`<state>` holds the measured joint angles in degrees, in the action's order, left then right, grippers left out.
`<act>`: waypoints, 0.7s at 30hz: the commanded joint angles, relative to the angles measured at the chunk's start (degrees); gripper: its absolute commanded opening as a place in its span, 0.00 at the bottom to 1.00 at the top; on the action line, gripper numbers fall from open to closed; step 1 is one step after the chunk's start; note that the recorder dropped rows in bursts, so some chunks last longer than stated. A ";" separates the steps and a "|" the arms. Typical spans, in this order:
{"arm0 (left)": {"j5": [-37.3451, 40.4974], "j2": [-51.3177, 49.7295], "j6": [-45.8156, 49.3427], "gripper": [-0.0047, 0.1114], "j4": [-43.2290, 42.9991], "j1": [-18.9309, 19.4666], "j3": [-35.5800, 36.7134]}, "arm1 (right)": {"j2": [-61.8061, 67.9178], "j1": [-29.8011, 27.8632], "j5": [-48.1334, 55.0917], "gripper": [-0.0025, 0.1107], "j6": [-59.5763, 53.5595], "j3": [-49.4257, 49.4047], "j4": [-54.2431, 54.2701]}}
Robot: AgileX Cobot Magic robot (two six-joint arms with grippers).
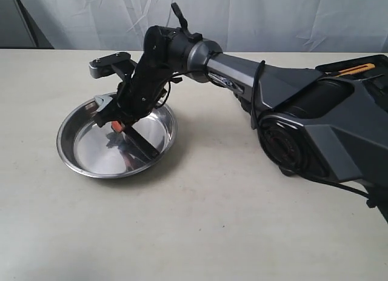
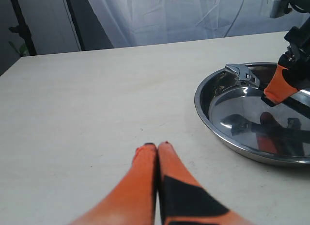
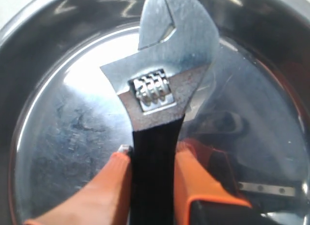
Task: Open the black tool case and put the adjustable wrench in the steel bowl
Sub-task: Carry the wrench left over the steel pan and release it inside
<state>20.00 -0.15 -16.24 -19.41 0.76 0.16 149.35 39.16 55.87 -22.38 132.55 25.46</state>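
Observation:
The steel bowl (image 1: 68, 149) sits left of the middle of the table. My right gripper (image 1: 119, 125) reaches across over it, shut on the black handle of the adjustable wrench (image 1: 143, 145). In the right wrist view the orange fingers (image 3: 114, 174) clamp the handle on both sides, and the wrench's silver head (image 3: 167, 65) hangs above the shiny bowl floor (image 3: 68, 123). I cannot tell whether the wrench touches the bowl. The left wrist view shows my left gripper (image 2: 156, 145) shut and empty over bare table, beside the bowl (image 2: 203, 111) and the wrench head (image 2: 240, 72). The black tool case (image 1: 374, 65) peeks out at far right.
The right arm's bulky grey body (image 1: 315, 117) fills the right of the exterior view and hides most of the case. An orange-handled tool (image 1: 356, 68) lies in the case. A white curtain (image 1: 254, 14) hangs behind the table.

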 commanded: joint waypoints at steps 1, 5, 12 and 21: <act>-0.55 0.15 -0.09 0.04 0.00 0.22 -0.16 | -0.44 -0.19 -1.30 0.01 0.26 0.47 -0.07; -0.55 0.15 -0.09 0.04 0.00 0.22 -0.16 | -0.44 -0.19 -1.70 0.03 0.26 0.47 -1.14; -0.55 0.15 -0.09 0.04 0.00 0.22 -0.16 | 0.08 -0.19 -2.40 0.34 0.38 0.47 -0.51; -0.55 0.15 -0.09 0.04 0.00 0.22 -0.16 | -4.79 -0.19 2.95 0.22 0.38 0.47 -1.24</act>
<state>20.00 -0.15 -16.24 -19.41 0.76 0.16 147.88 39.16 56.23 -22.03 132.63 24.90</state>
